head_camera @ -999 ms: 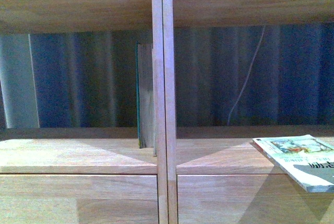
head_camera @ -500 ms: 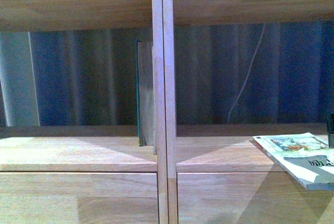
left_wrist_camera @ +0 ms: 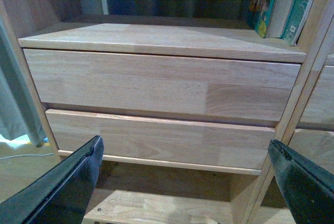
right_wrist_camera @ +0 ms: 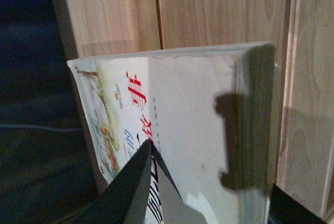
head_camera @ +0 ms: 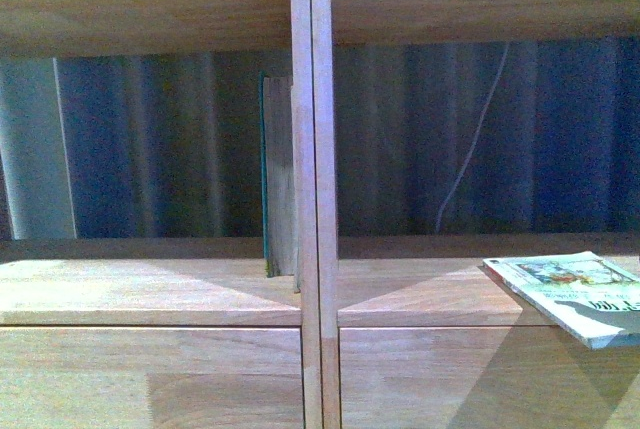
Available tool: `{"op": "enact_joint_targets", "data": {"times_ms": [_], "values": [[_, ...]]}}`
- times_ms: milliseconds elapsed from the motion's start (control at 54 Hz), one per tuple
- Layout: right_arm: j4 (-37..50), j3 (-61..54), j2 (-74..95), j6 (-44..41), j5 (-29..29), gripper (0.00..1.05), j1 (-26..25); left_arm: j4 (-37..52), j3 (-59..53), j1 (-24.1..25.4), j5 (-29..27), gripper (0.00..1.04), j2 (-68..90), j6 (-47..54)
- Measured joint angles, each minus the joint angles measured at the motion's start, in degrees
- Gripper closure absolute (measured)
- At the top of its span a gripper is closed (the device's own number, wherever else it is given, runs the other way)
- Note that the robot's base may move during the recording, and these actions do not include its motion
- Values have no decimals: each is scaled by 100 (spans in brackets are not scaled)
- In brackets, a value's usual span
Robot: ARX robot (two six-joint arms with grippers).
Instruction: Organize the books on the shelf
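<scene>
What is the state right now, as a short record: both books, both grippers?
teal book: upright in the left compartment, against the centre divider
paperback: cover up, at the right compartment front edge, one corner past it
right gripper: open around the paperback's edge, one finger across its cover
left gripper: open, empty, facing the drawer fronts

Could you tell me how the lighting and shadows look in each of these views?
Front view: bluish cast, dim backdrop, slanting shadow wedges on the shelf board, paperback lit. Left wrist view: even light on the drawer fronts. Right wrist view: a hard-edged shadow crosses the paperback's cover; the backdrop is dark.
</scene>
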Motion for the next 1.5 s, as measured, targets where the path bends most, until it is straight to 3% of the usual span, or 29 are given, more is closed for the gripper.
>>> {"op": "enact_joint_targets", "data": {"times_ms": [167,481,833,999,1221,1499], "values": [[68,-46,-205,-66,7,97,0,0,0,0,0,7,0,0],[413,-678,-949,-726,2,97,-68,0,0,0,0,7,0,0],[723,-1670,-2944,-2149,-518,97,-1005,0,0,0,0,7,0,0],[702,-1650,-3550,-2487,-706,97,-1082,0,0,0,0,7,0,0],[599,-1578,-4122,-2924,-769,97,-785,0,0,0,0,7,0,0],[704,-1504,-4682,-3674,-728,97,188,0,0,0,0,7,0,0]]}}
